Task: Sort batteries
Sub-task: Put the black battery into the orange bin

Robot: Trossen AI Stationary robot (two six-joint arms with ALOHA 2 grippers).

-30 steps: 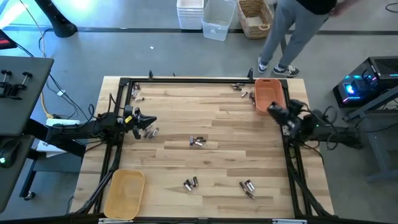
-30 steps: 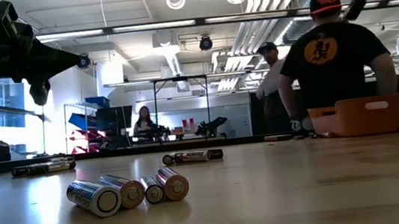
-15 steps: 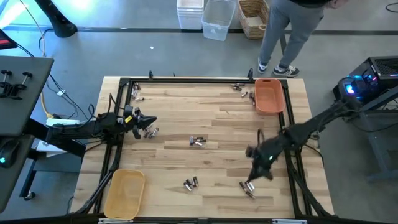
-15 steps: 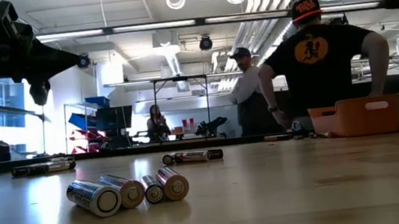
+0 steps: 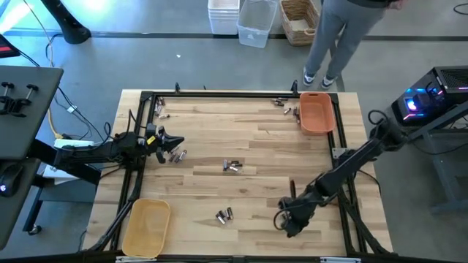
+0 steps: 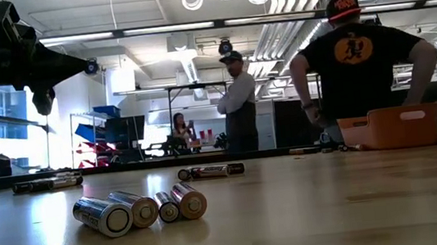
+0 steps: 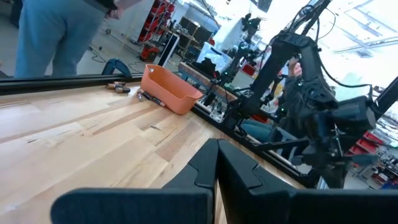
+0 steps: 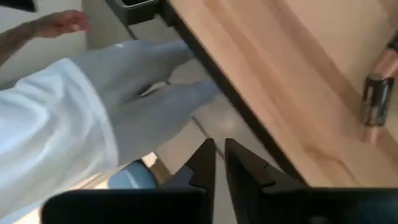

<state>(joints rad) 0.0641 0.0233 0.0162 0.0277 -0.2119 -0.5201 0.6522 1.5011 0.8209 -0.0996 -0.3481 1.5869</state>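
- High view: the right arm reached in a long diagonal from the table's right edge down to the near right part of the wooden table [image 5: 256, 153], with the right gripper [image 5: 287, 222] low over the boards; its fingers could not be made out from above. The left gripper [image 5: 172, 141] sat at the table's left side, its arm stretched level, with a small cluster of batteries [image 5: 178, 155] just beside the fingertips. Other batteries [image 5: 232, 166] lay at mid-table and four lay well to the left of the right gripper. The orange tray [image 5: 317, 112] and yellow tray [image 5: 147, 226] stood at opposite corners
- Low view: four batteries [image 6: 140, 209] lay side by side on the boards; the left arm hung above them at the upper left
- Left wrist view: the left fingers [image 7: 239, 168] were pressed together, holding nothing
- Right wrist view: the right fingers [image 8: 242, 165] stood a narrow slit apart, empty; a battery [image 8: 375, 98] lay on the boards off to one side of them
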